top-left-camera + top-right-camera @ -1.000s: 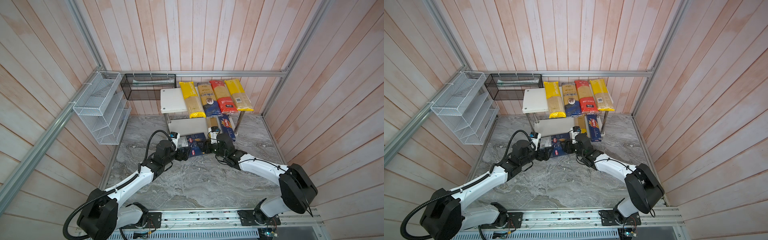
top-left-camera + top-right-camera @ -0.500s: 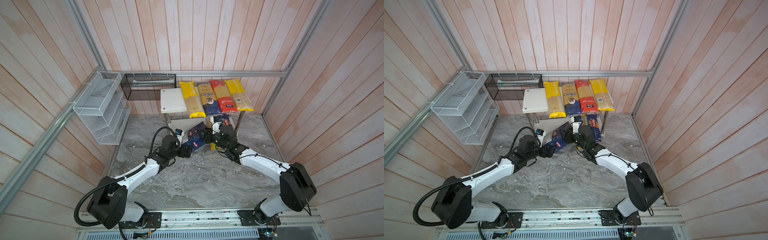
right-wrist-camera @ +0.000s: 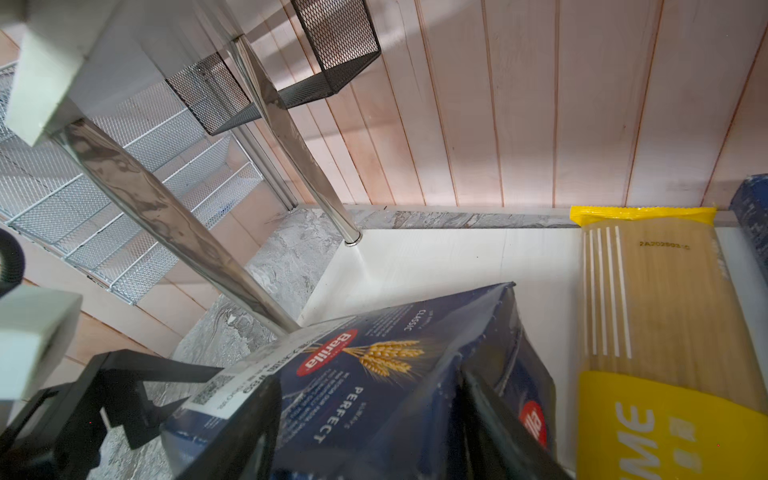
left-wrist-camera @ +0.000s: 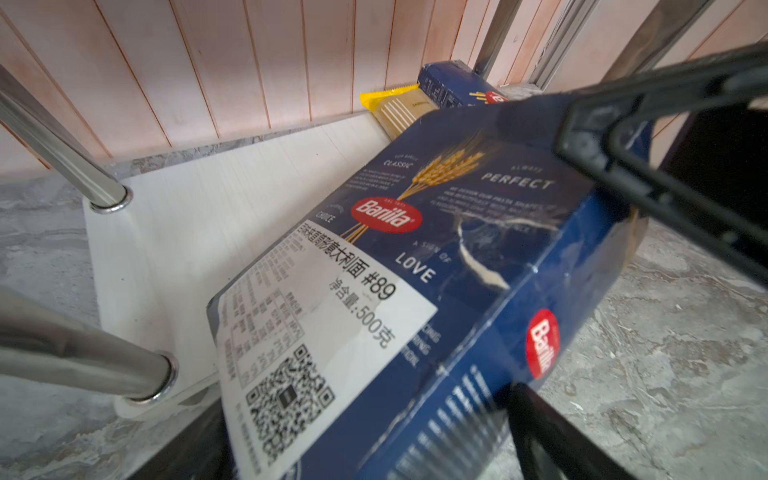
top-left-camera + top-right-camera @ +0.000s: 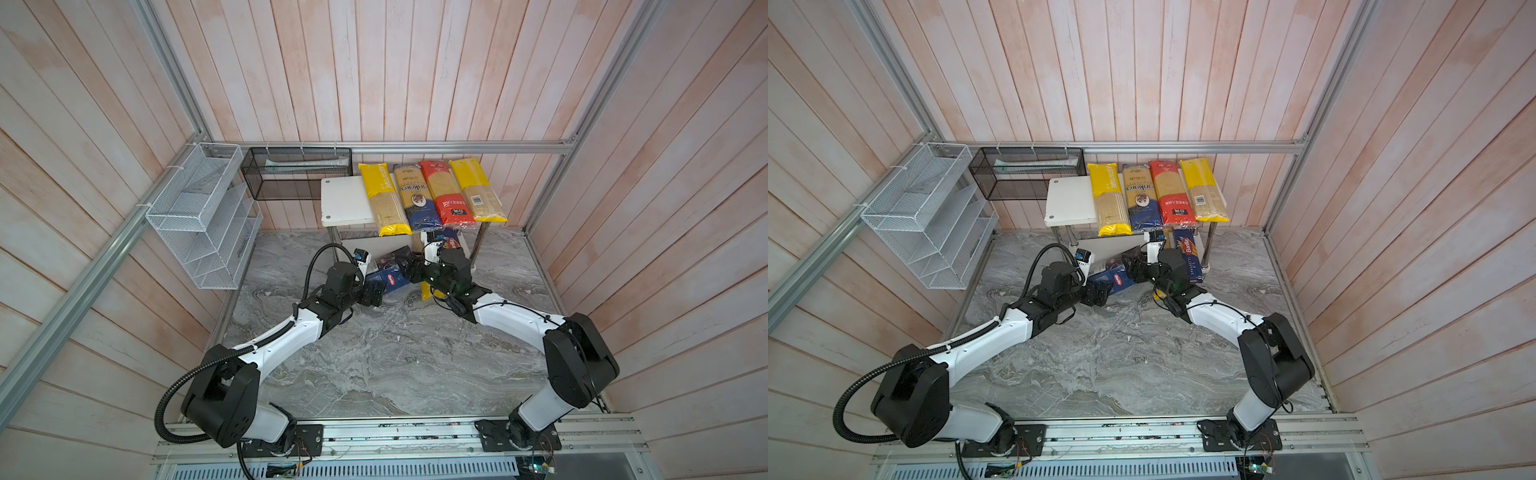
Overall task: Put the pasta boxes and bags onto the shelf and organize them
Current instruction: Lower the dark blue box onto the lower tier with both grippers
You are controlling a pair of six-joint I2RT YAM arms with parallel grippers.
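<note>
Grey marbled worktop fills my screen. Against the back wall stands the shelf, white boards on chrome posts. Its top board carries four bags side by side: a yellow bag, the gold-and-blue bag, the red bag and a second yellow bag. On the lower board, towards its right side, lie the narrow Spaghetti box and, just beside it, a third yellow bag.

On the left wall hangs the white wire organizer. Next to it, the black mesh basket holds something long and pale (I cannot tell what).

The wide Barilla box sits tilted between my two arms at the shelf's front, skewed to it, with one end over the front edge of the lower board. The left gripper is wide open around the white-label end. The right gripper grips the other end, jaws partly apart with a finger on each side of the box.

From above, the right arm covers most of the third yellow bag and part of the Spaghetti box. I cannot tell whether the wide box touches the lower board, since its underside is hidden. In the left wrist view the gripper's own fingers are blurred and cut off at the picture's edge.
</note>
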